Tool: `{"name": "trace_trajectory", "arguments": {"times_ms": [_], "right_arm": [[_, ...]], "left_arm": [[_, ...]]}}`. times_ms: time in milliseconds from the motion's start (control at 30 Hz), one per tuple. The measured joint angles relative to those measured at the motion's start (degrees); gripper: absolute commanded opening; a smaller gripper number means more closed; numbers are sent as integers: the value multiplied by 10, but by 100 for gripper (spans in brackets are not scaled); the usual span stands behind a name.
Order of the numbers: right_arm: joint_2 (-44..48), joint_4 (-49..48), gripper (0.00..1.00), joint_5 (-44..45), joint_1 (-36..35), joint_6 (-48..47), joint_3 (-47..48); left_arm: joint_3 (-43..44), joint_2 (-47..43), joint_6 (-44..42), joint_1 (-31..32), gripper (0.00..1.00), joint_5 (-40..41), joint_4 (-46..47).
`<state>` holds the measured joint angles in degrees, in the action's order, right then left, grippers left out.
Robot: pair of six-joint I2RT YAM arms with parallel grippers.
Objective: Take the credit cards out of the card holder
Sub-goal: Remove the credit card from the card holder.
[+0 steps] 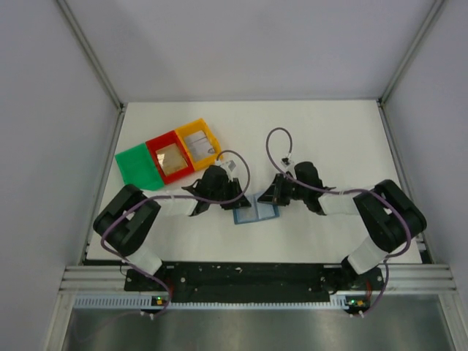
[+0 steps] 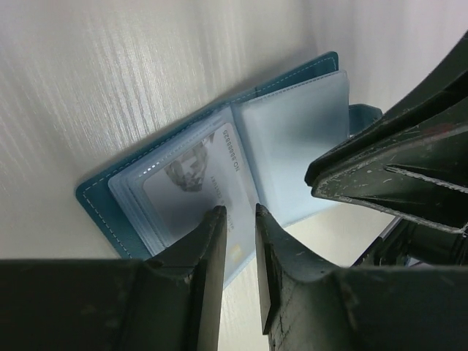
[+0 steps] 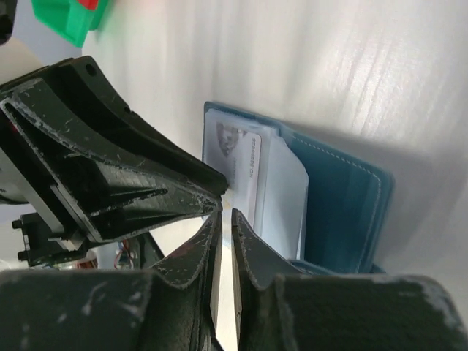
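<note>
Evidently unfinished: one card (image 2: 197,183) is left in the card holder (image 2: 102,208), beneath the left gripper's (image 2: 239,219) narrowly parted fingers (image 2: 208,252). The right gripper (image 3: 226,217) is almost closed, hold unclear.

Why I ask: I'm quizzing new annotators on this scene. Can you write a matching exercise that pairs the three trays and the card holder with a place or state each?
Things:
1. green tray
2. red tray
3. yellow tray
4. card holder

Places or states:
A. middle of the tray row
B. lying open, apart from the trays
C. left end of the tray row in the top view
D. right end of the tray row in the top view

Pairs: 1-C; 2-A; 3-D; 4-B
</note>
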<state>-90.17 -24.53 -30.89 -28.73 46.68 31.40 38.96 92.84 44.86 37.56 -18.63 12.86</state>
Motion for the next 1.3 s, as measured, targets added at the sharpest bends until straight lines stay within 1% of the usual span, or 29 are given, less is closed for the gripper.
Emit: {"name": "trace_trajectory", "arguments": {"times_ms": [100, 233, 400, 467, 567, 800, 1233, 1300], "right_arm": [[-29, -10, 14, -15, 0, 9, 16], [-60, -19, 18, -21, 0, 16, 22], [-92, -28, 18, -26, 0, 19, 22], [-102, -36, 18, -33, 0, 21, 22], [-109, -43, 18, -43, 0, 24, 25], [-116, -48, 21, -57, 0, 26, 31], [-151, -72, 22, -86, -9, 36, 59], [-153, -71, 19, -87, -11, 35, 62]], "left_arm": [[0, 1, 1, 0, 24, -2, 2], [-7, -4, 5, 0, 24, 5, 4], [-32, -43, 7, 0, 24, 33, -7], [-32, -46, 7, 0, 22, 40, -7], [-33, -46, 10, -1, 14, 51, -10], [-33, -41, 16, -4, 8, 59, -17], [-33, -23, 27, -4, 8, 37, 8], [-33, -22, 28, -5, 8, 34, 9]]}}
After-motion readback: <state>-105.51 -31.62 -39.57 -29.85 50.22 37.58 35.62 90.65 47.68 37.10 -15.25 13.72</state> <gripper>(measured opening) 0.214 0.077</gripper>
